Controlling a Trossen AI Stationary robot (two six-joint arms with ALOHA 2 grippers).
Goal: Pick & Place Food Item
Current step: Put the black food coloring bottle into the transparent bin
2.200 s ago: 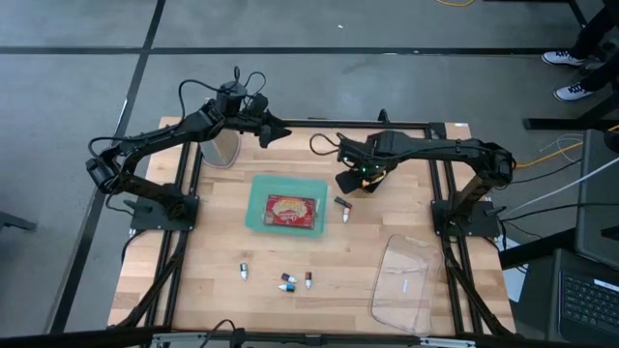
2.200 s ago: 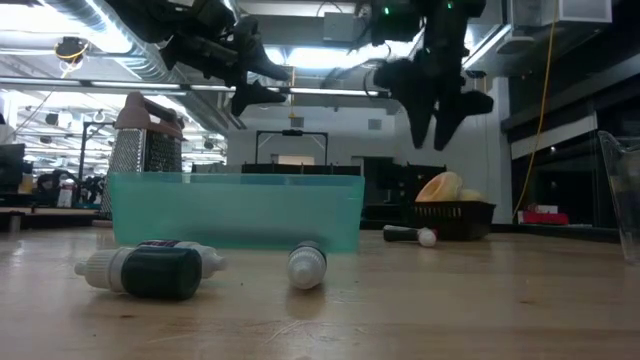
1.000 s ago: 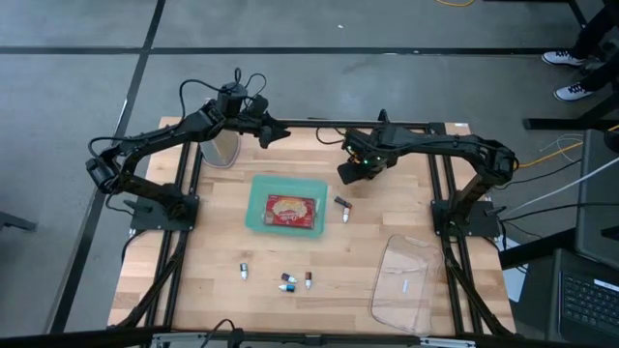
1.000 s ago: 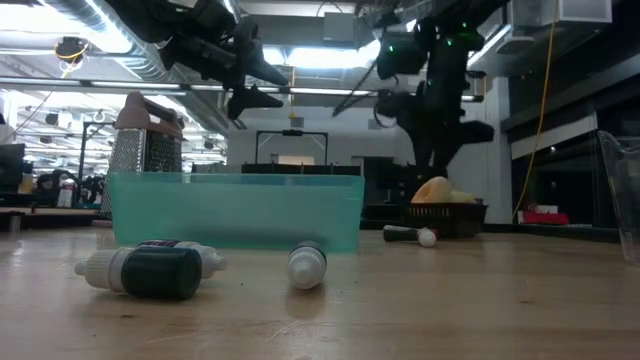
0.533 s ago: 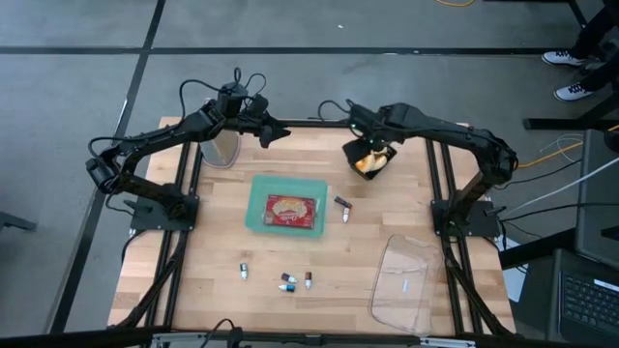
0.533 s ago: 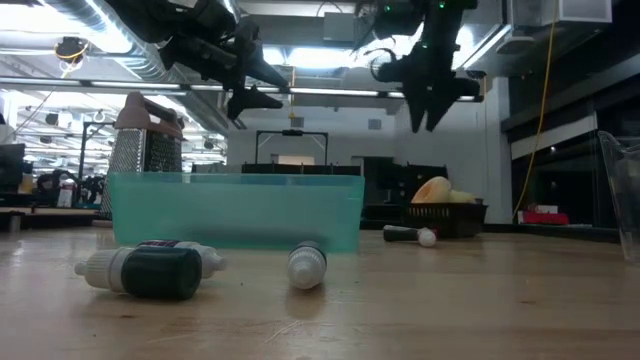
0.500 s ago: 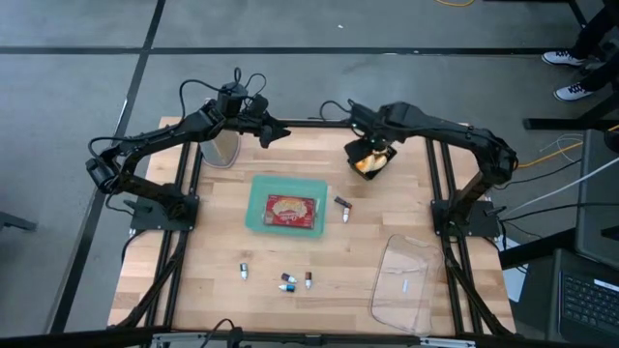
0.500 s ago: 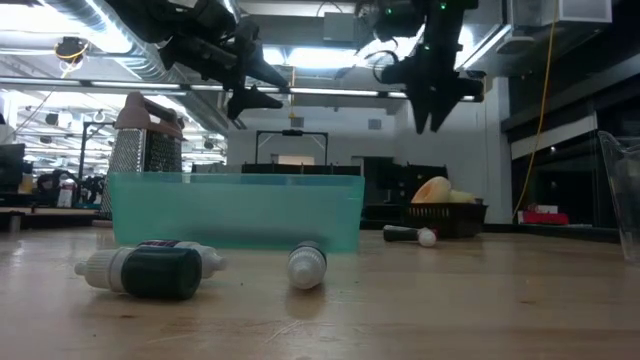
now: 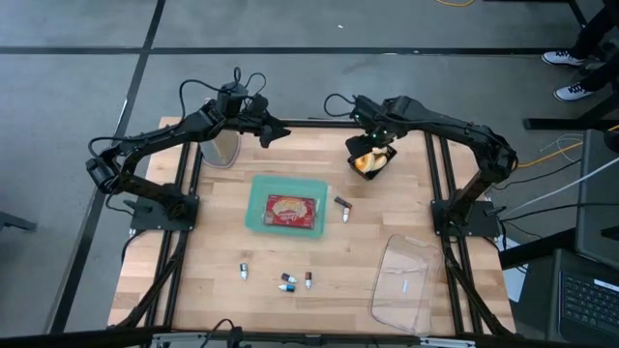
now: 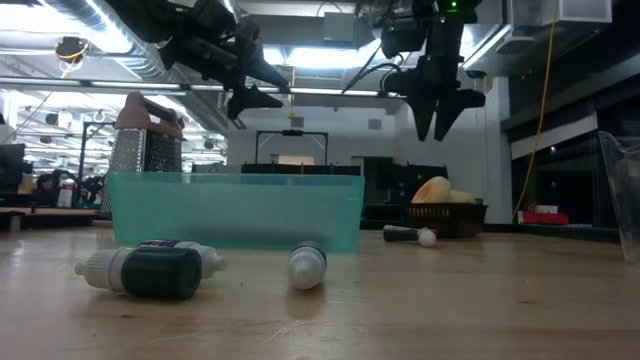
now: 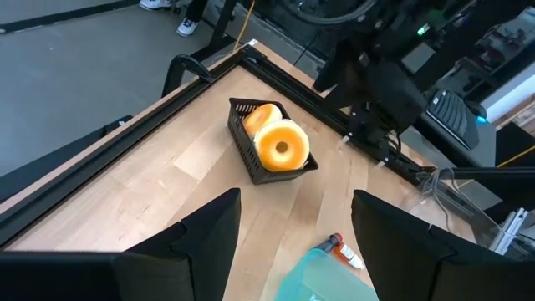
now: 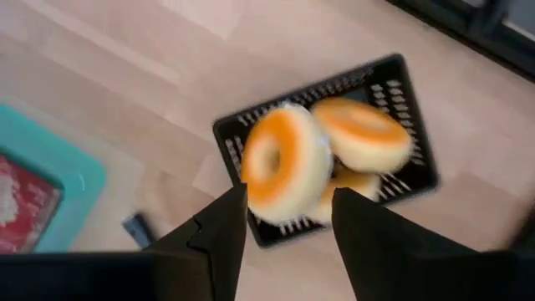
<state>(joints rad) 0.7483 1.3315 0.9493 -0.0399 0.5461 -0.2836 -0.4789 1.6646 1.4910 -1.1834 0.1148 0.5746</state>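
Observation:
A black basket (image 9: 370,165) at the table's far right holds ring-shaped orange bread rolls (image 12: 280,163), one leaning on the others. My right gripper (image 9: 372,143) hangs open above it, pointing down; in its wrist view (image 12: 288,196) the fingers frame the front roll without touching it. A red food packet (image 9: 292,211) lies in the teal tray (image 9: 256,193) at mid table. My left gripper (image 9: 283,130) waits open above the far edge, left of the basket, and sees the basket (image 11: 272,159) from a distance.
A metal grater (image 9: 222,147) stands at the far left. Small bottles (image 9: 286,280) lie near the front edge, and two more small items (image 9: 342,203) lie right of the tray. A clear plastic container (image 9: 406,280) sits at the near right.
My right gripper has risen from low over the basket and gone toward the table's far edge. The basket and its rolls, covered by the gripper a second ago in the high view, now show.

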